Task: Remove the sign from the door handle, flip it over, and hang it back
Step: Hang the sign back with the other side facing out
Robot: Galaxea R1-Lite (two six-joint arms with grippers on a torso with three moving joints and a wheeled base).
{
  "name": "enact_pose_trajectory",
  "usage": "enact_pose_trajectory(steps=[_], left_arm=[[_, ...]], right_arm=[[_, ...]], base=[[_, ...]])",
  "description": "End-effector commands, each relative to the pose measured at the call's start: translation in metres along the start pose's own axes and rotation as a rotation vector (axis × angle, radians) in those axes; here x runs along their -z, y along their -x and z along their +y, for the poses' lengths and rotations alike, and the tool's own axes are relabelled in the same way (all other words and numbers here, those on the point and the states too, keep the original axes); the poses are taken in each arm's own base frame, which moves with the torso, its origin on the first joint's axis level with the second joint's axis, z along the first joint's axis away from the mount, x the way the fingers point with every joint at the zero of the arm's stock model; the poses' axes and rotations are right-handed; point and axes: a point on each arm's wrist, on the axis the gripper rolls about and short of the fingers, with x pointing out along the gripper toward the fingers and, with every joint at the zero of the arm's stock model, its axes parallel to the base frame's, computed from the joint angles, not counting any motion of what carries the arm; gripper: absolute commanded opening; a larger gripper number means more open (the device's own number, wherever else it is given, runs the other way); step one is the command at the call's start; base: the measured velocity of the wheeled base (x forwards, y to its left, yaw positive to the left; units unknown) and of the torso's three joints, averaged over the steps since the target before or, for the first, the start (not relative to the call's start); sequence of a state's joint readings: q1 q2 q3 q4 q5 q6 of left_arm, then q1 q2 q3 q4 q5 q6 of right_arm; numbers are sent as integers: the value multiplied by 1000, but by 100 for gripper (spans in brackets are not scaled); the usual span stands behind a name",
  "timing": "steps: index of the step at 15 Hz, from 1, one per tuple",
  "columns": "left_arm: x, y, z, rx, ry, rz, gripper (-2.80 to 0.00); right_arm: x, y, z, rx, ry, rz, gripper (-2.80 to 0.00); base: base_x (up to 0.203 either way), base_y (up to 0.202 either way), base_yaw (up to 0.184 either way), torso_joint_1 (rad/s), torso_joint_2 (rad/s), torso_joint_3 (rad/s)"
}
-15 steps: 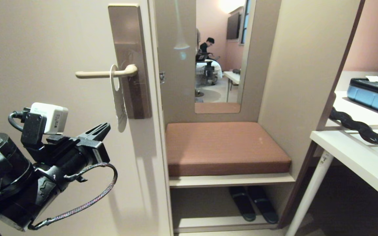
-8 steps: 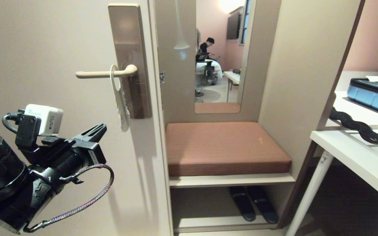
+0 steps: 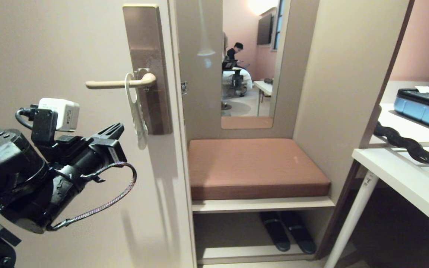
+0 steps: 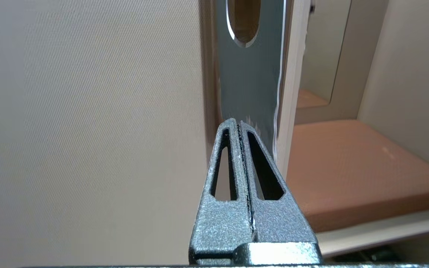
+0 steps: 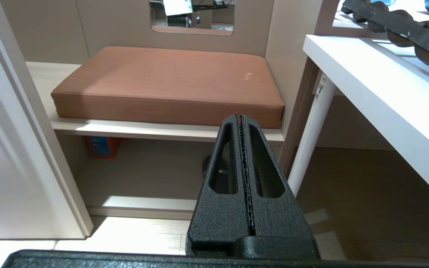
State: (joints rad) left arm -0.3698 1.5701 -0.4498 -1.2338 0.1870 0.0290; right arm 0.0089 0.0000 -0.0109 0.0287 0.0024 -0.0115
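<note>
The sign [image 3: 136,111] hangs edge-on from the beige door handle [image 3: 114,84], which sits on a tall bronze plate [image 3: 144,41] on the cream door. My left gripper [image 3: 120,128] is shut and empty, pointing up at the sign's lower end from the left and a little short of it. In the left wrist view the sign [image 4: 250,78] shows its blue-grey face and oval hole just beyond the left gripper [image 4: 237,122]. My right gripper [image 5: 240,116] hangs low and shut with nothing in it, facing the bench; it is outside the head view.
Right of the door edge is a niche with a brown cushion [image 3: 255,167], a mirror [image 3: 248,63] showing a seated person, and dark slippers [image 3: 287,230] underneath. A white table [image 3: 404,178] at the right carries a blue case [image 3: 425,108] and a black twisted strap [image 3: 412,149].
The left arm dipped slightly, then rose, so its shut fingertips now sit higher beside the sign's lower end. The sign's lower end has swung slightly right.
</note>
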Motion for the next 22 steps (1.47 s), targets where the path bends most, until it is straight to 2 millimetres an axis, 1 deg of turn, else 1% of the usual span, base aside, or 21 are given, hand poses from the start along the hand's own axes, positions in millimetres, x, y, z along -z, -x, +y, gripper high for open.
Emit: enact_pose_trajectory(steps=[1, 6, 10, 15, 19, 22], left_arm=[[4, -17, -3, -2, -2, 2, -280], [10, -37, -8, 0, -11, 9, -280], [6, -49, -14, 13, -4, -19, -280], [3, -47, -30, 64, 5, -31, -280], [5, -49, -30, 66, 3, -24, -280], [6, -55, -31, 62, 4, -30, -280]], right_arm=[[0, 0, 0, -1, 1, 1, -280], [0, 0, 0, -1, 1, 1, -280], [0, 0, 0, -1, 1, 1, -280], [0, 0, 0, -2, 1, 1, -280], [0, 0, 0, -2, 1, 1, -280], [0, 0, 0, -2, 1, 1, -280]], base=[[0, 0, 0, 0, 0, 0], [0, 0, 0, 0, 0, 0], [0, 0, 0, 0, 0, 0], [0, 0, 0, 0, 0, 0], [0, 0, 0, 0, 0, 0], [0, 0, 0, 0, 0, 0]])
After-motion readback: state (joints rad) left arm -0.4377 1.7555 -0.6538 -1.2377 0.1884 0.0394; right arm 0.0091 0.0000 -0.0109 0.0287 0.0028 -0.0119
